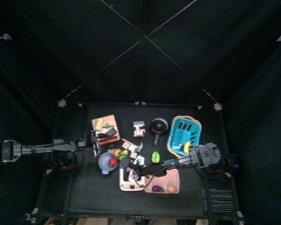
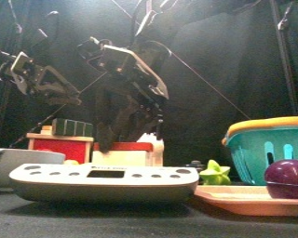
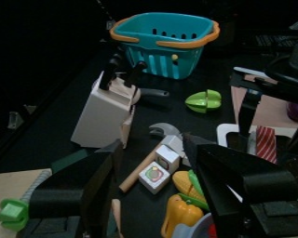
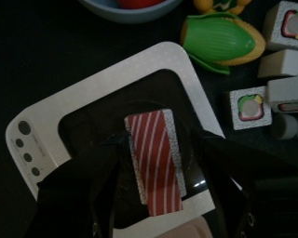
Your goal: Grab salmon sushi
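Note:
The salmon sushi [image 4: 155,160], a red and white striped piece, lies on the dark plate of a white kitchen scale [image 4: 77,112]. My right gripper [image 4: 158,138] hangs right over it with one jaw on each side of the piece, open. The sushi also shows in the left wrist view [image 3: 266,145], with the right gripper's black jaws around it. In the top view the right gripper [image 1: 140,170] is over the scale [image 1: 133,180]. My left gripper [image 3: 158,160] is open and empty, above the table's left part [image 1: 98,154].
A teal basket [image 1: 184,134] stands at the back right and a wooden block [image 3: 105,113] at the back left. Small sushi rolls [image 4: 249,104], a green toy vegetable [image 4: 223,39], a blue bowl [image 1: 108,163] and a pink board [image 1: 167,183] with a purple ball [image 2: 289,177] crowd the scale.

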Tool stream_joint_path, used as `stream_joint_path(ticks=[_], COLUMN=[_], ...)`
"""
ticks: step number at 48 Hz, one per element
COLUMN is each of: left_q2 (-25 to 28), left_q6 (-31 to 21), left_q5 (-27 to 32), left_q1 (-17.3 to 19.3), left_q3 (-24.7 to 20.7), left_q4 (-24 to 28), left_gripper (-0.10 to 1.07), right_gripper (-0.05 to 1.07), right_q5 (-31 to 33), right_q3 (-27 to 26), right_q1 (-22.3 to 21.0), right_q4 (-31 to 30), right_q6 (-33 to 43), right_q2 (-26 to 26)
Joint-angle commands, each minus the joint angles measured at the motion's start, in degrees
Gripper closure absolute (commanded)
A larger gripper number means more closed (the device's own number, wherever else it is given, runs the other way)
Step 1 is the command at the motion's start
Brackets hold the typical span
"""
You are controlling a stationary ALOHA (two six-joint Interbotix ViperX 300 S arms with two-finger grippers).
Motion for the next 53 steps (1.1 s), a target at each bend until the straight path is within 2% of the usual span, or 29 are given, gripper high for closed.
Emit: stream_joint_path(ticks=[1,13,32,43,53], left_q2=[0.09,0.09,0.53,3.25,7.82], left_q6=[0.09,0.09,0.18,0.18,0.09], left_q5=[-0.26,-0.18,-0.18,-0.18,-0.18], left_q1=[0.09,-0.88,-4.92,-8.09,-10.90], left_q3=[-0.70,-0.79,-1.85,-2.90,-4.66], left_q4=[0.00,2.20,2.90,3.34,6.33], left_gripper=[0.08,0.08,0.07,0.07,0.07], right_gripper=[0.14,0.14,0.14,0.14,0.14], right_q5=[-0.53,-2.81,-16.96,-25.05,-26.81], right_q3=[-0.79,2.46,13.54,20.92,25.49], right_q1=[-0.35,-0.35,-0.26,-0.53,-0.62], right_q4=[-1.41,-2.29,-2.37,-2.29,-3.87], right_q6=[0.00,0.62,1.05,1.05,0.88], right_q2=[-4.04,-8.26,-15.29,-19.86,-23.12])
